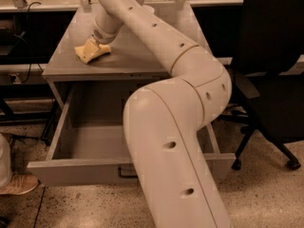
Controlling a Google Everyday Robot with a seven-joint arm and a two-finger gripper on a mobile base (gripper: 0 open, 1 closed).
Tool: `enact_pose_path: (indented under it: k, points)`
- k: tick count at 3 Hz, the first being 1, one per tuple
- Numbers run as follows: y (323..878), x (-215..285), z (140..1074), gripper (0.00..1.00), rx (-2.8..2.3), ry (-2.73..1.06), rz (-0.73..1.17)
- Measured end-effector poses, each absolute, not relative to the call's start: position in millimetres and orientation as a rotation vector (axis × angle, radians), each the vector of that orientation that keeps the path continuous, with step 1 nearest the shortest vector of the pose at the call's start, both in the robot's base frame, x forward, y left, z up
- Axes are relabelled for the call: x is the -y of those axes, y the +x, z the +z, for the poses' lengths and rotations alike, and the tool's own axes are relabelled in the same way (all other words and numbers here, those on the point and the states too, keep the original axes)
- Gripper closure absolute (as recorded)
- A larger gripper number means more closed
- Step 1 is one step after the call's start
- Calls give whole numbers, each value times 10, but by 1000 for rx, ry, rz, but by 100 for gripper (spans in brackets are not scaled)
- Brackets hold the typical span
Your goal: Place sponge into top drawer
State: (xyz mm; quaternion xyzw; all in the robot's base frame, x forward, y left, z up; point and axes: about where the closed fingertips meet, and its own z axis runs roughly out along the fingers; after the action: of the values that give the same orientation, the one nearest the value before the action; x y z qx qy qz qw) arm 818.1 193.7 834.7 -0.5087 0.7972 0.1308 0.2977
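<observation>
The pale yellow sponge (89, 52) lies on the front left part of the grey cabinet top (142, 56). My gripper (97, 43) is at the end of the long beige arm, down at the sponge's middle and touching or nearly touching it. The top drawer (85, 141) is pulled wide open below the cabinet top. Its inside is bare grey, and its front (71, 172) carries a small dark pull handle (124, 173). My arm (175, 141) hides the right part of the drawer.
A black office chair (273, 56) stands close on the right of the cabinet. A person's shoe (18, 183) is on the floor at the left. Dark shelving and cables (19, 37) are behind on the left. A whitish object (149, 7) sits at the cabinet's back.
</observation>
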Motion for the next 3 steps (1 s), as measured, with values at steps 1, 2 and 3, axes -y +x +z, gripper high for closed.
enact_pose_path:
  k: [1,2,3]
  points:
    - [8198,-1797,8517,76,-2094,-1306,397]
    - [8026,-1504,8941,99,-1998,-1275,482]
    - [7542,-1086,9249,100,-1891,-1324,614]
